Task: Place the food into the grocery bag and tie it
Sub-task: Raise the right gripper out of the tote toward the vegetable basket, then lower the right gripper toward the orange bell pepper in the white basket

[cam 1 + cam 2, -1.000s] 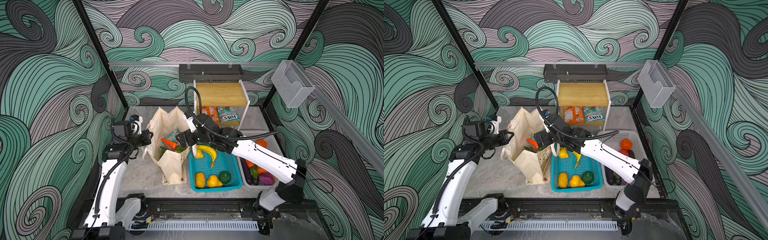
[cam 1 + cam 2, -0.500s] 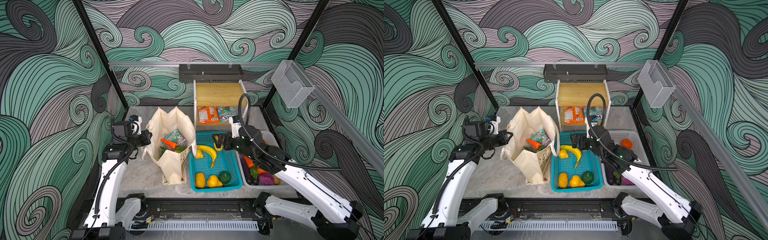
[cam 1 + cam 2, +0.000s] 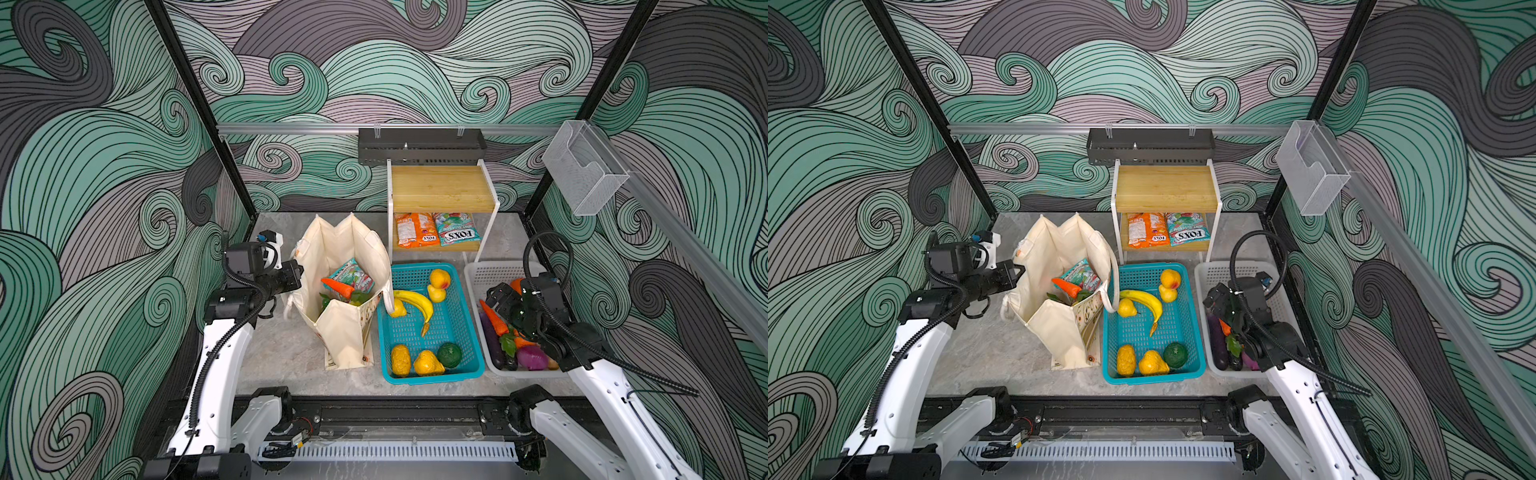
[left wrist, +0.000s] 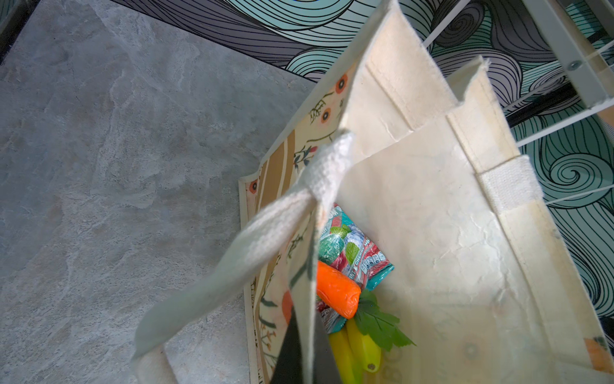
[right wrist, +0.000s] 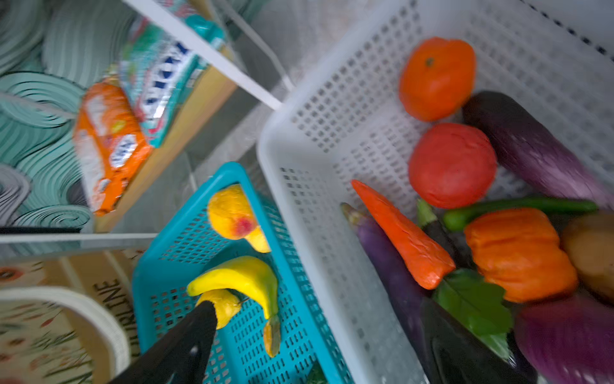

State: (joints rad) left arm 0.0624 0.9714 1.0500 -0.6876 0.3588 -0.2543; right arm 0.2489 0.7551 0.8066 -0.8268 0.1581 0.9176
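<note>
bag partly packed, most groceries waiting, handles not yet tied

the left gripper (image 3: 296, 272) is clamping shut on the left wall of the cream canvas floral-print grocery bag (image 3: 345, 245), which is standing open on the grey table (image 3: 282, 353) with an orange plastic carrot (image 3: 337, 286), a glossy teal-red snack packet (image 3: 353, 275) and yellow bananas (image 4: 362, 345) lying inside. its white rope handle (image 3: 388, 291) is hanging loose over the teal plastic basket (image 3: 419, 267) just beside it, where a single yellow banana (image 3: 415, 300) and other fruit are waiting. two more snack packets (image 3: 436, 229) are sitting in the wooden shelf rack (image 3: 440, 187) behind. the right gripper (image 3: 496, 300), jaws spread wide and holding nothing, is hovering over the vegetables in the white plastic basket (image 3: 498, 268), seemingly lining up the next pick. packing is looking well short of halfway.
</note>
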